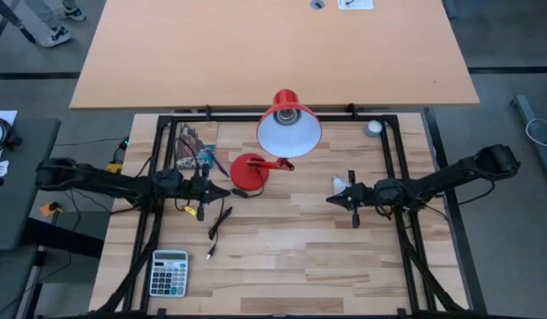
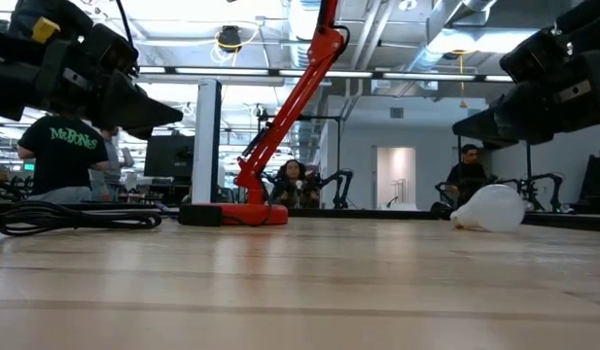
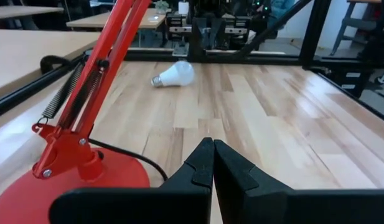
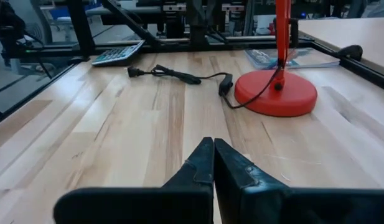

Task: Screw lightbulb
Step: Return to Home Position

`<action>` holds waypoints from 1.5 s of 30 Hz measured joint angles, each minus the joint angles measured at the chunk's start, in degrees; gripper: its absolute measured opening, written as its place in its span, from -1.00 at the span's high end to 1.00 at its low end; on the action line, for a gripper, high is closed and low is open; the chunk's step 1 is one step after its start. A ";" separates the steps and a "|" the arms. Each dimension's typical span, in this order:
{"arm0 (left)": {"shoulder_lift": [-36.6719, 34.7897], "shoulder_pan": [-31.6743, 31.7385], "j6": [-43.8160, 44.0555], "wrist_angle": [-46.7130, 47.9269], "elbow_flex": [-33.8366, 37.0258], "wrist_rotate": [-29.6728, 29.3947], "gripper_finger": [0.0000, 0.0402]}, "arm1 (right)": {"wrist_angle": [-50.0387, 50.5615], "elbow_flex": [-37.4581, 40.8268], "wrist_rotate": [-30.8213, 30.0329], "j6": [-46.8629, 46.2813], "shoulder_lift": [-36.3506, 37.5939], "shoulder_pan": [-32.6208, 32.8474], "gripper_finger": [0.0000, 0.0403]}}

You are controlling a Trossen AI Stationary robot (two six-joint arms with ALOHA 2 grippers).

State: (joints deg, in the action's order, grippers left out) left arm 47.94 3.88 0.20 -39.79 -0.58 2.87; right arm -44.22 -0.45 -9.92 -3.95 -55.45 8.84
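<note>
The white lightbulb (image 1: 341,184) lies on its side on the wooden table, right of centre; it also shows in the left wrist view (image 3: 176,73) and the low view (image 2: 491,208). The red lamp stands on its round base (image 1: 249,173), its shade (image 1: 289,131) turned up with the white inside showing. My left gripper (image 1: 227,190) hovers shut just left of the lamp base. My right gripper (image 1: 331,200) hovers shut a little nearer than the bulb, touching nothing.
The lamp's black cord (image 1: 219,221) trails over the table toward the near side. A calculator (image 1: 169,272) lies near left. A small grey disc (image 1: 373,128) sits at the far right corner. A packet (image 1: 196,147) lies far left. People sit in the room behind.
</note>
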 joint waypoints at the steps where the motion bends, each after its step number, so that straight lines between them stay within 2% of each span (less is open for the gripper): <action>1: -0.73 0.00 0.18 0.87 0.02 0.01 1.00 | 0.11 0.00 -0.02 -0.08 0.05 0.00 0.97; 11: -14.24 -0.02 0.29 11.91 0.08 -0.44 1.00 | 0.95 0.04 -0.57 -0.10 0.25 -0.01 0.97; 18: -26.35 -0.02 0.31 23.11 0.11 -1.46 1.00 | 3.96 0.09 -0.70 0.96 4.27 -0.51 0.97; 31: -42.96 -0.06 0.94 38.01 0.15 -1.65 1.00 | 22.11 0.11 -0.67 0.97 22.32 -2.36 0.97; 36: -45.40 -0.15 0.31 39.57 -1.00 -1.98 1.00 | 28.60 0.11 -0.67 0.98 30.11 -2.36 0.97; 45: -45.77 -0.15 0.07 41.10 -1.32 -2.37 1.00 | 39.68 0.13 -0.67 0.79 43.07 -2.36 0.97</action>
State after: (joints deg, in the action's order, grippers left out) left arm 2.17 3.73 0.27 1.30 -1.89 0.50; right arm -4.54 -0.32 -10.59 -3.16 -12.38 6.48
